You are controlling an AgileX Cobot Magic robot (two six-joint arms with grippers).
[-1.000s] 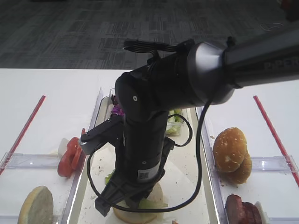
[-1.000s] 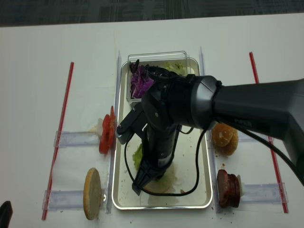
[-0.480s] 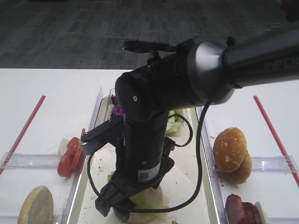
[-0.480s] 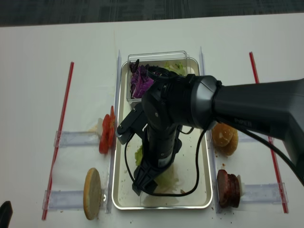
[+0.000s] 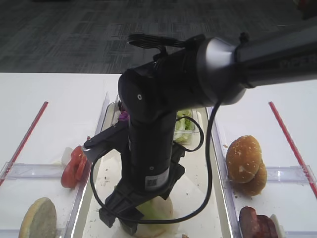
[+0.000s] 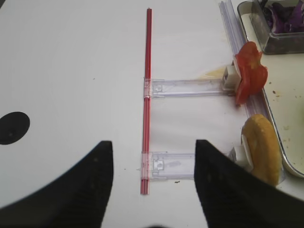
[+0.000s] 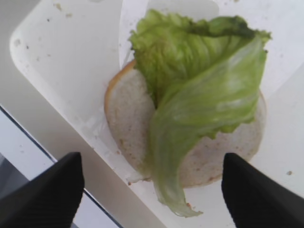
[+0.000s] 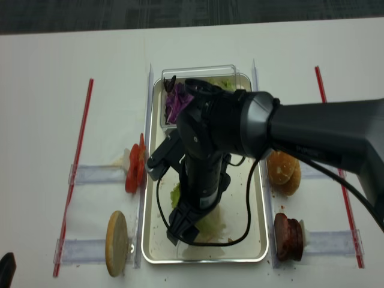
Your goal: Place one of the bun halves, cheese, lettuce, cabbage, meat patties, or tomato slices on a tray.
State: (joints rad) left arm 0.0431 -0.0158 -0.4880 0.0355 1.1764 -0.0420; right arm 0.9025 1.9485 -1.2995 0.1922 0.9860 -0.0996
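**Lettuce down on the bun, gripper let go**

At the far left a cut bun half (image 8: 117,243) stands on edge in its clear holder, the glossy red tomato slices (image 8: 133,171) upright beyond it. On the rimmed metal tray (image 8: 262,207) a crinkly pale-ribbed lettuce leaf (image 7: 204,102) lies draped over a round, matte bun base (image 7: 130,126), so this placement looks done. The right gripper (image 7: 152,190) hovers above with fingers spread wide, holding nothing. The left gripper (image 6: 152,180) is parted and empty. Shredded purple cabbage (image 8: 177,103), seeded bun tops (image 8: 284,172) and dark patties (image 8: 288,238) sit untouched
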